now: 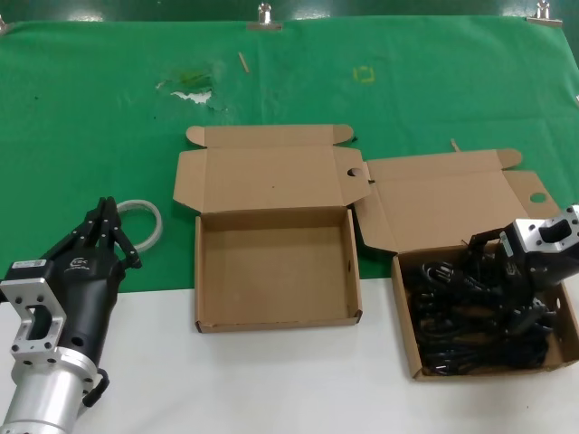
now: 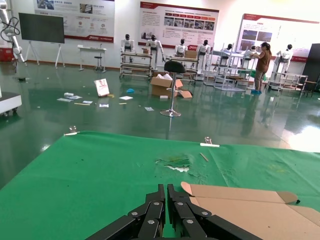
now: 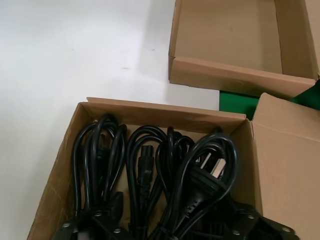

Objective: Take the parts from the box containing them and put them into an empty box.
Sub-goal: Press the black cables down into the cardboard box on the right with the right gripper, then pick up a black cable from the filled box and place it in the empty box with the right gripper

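Note:
The box holding the parts [image 1: 403, 307] sits askew at the right, full of black power cords [image 1: 450, 318]. My right gripper [image 1: 496, 274] is lowered into this tangle with its jaws spread wide. In the right wrist view the looped cords [image 3: 145, 160] fill the box [image 3: 160, 114] and several run between the fingers of the right gripper [image 3: 165, 227]. The empty box [image 1: 276, 318] sits squarely at the centre with a bare tan floor; it also shows in the right wrist view [image 3: 225, 35]. My left gripper [image 1: 107, 212] is shut and empty at the lower left, and appears in the left wrist view [image 2: 166, 192].
A pale ring of tape [image 1: 152, 220] lies on the green cloth [image 1: 90, 108] just beyond the left gripper. Both box lids stand open toward the back; the empty box's lid [image 2: 250, 210] shows beside the left fingers. White tabletop [image 1: 271, 380] lies along the front. Clips [image 1: 264, 16] hold the cloth's far edge.

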Motion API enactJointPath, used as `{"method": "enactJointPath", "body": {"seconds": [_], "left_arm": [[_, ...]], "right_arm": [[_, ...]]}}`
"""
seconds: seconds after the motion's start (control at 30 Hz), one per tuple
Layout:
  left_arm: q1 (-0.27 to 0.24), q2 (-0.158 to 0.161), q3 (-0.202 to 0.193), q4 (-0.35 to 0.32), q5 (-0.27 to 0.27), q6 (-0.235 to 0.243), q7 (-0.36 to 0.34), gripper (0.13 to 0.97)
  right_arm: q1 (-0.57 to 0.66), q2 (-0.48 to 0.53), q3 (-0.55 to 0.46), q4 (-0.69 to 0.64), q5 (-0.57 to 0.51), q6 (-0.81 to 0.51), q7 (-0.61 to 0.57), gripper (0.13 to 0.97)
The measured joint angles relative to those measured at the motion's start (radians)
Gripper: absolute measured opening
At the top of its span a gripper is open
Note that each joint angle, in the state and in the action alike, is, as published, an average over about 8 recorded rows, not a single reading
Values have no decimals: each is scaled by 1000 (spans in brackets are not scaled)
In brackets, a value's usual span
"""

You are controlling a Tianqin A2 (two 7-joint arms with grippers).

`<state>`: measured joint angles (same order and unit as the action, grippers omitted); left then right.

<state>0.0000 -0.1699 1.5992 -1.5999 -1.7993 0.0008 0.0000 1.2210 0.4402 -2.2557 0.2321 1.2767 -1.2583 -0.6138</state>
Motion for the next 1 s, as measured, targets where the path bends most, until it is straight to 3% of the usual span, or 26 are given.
{"method": "enactJointPath", "body": {"seconds": [0.17, 0.43, 0.73, 1.0], "left_arm": [[0, 0, 0, 0, 0, 0, 0, 156], [0, 0, 0, 0, 0, 0, 0, 156], [0, 0, 0, 0, 0, 0, 0, 156], [0, 0, 0, 0, 0, 0, 0, 156]], "right_arm": [[7, -3, 6, -10, -6, -1, -2, 665], [8, 4, 17, 9, -11, -12, 12, 447], [-14, 44, 24, 125, -12, -53, 81, 280], [-35, 83, 33, 238, -5, -88, 146, 244]]}}
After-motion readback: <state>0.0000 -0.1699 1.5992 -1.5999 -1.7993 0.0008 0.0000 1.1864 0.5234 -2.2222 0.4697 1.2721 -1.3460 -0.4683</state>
